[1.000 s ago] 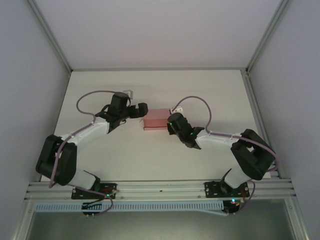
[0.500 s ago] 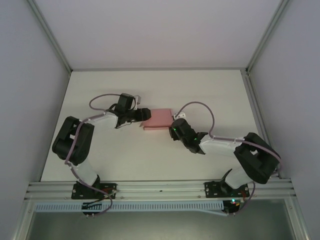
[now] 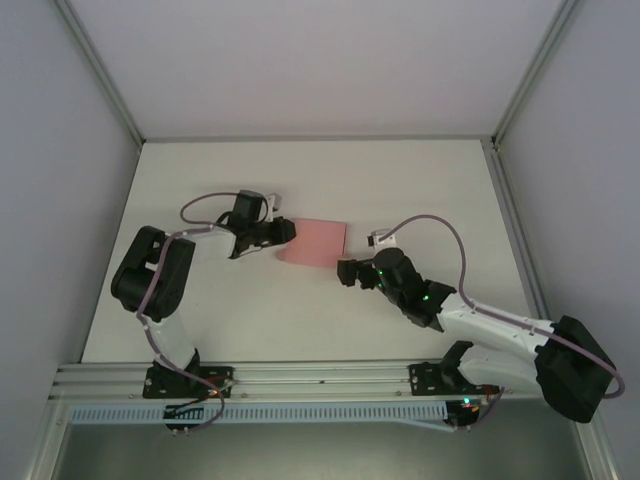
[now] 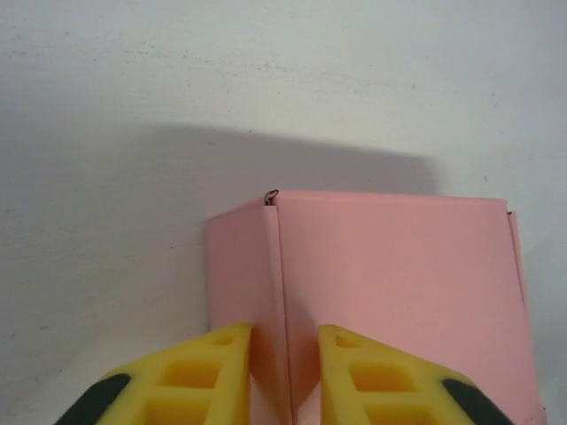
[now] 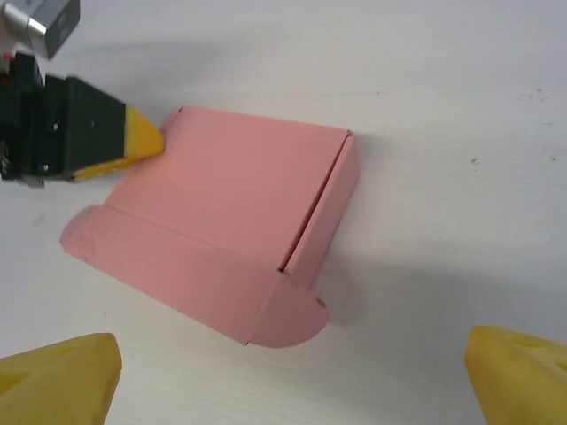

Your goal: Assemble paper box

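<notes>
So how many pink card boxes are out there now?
1: the pale pink card box lies on the white table, its left edge between the fingers of the left gripper.

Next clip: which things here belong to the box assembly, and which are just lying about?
In the job: paper box; left gripper, jaws closed around the box's edge; right gripper, jaws open, apart from the box.
Not in the job: table; aluminium rail along the near edge. Both are fixtures, not loose items.
</notes>
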